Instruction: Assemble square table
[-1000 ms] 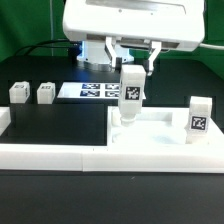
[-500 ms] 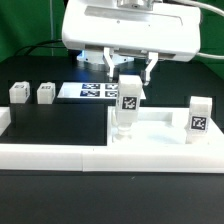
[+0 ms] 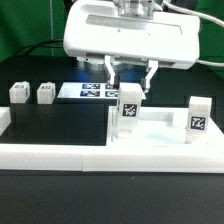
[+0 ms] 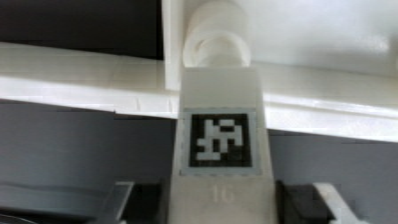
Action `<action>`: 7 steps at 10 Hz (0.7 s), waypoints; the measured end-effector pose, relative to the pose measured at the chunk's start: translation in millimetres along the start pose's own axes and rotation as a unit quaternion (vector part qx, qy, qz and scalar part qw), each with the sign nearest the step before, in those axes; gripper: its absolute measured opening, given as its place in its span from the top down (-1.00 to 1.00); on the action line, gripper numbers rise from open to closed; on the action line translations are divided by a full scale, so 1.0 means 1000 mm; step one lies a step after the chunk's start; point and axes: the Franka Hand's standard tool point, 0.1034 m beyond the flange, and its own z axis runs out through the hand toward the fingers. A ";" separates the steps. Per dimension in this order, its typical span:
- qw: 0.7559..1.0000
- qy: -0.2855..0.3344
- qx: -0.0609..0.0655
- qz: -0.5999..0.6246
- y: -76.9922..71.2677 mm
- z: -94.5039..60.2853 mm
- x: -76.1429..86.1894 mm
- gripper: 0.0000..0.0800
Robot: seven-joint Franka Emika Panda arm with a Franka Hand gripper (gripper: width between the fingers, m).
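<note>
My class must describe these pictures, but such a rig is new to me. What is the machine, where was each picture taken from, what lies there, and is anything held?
A robot arm ends in a two-finger gripper. The exterior view is from a camera off the arm; the wrist view is from a camera on the wrist, looking along the fingers. On the table lies a white tabletop with two legs upright on it: a first leg gripped between the fingers, and a second leg at the exterior view's right. Two loose legs lie at its left, near the marker board. A low wall runs in front. The first leg is held.
</note>
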 end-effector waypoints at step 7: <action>1.000 0.013 -0.004 -0.012 0.000 0.006 -0.004 0.20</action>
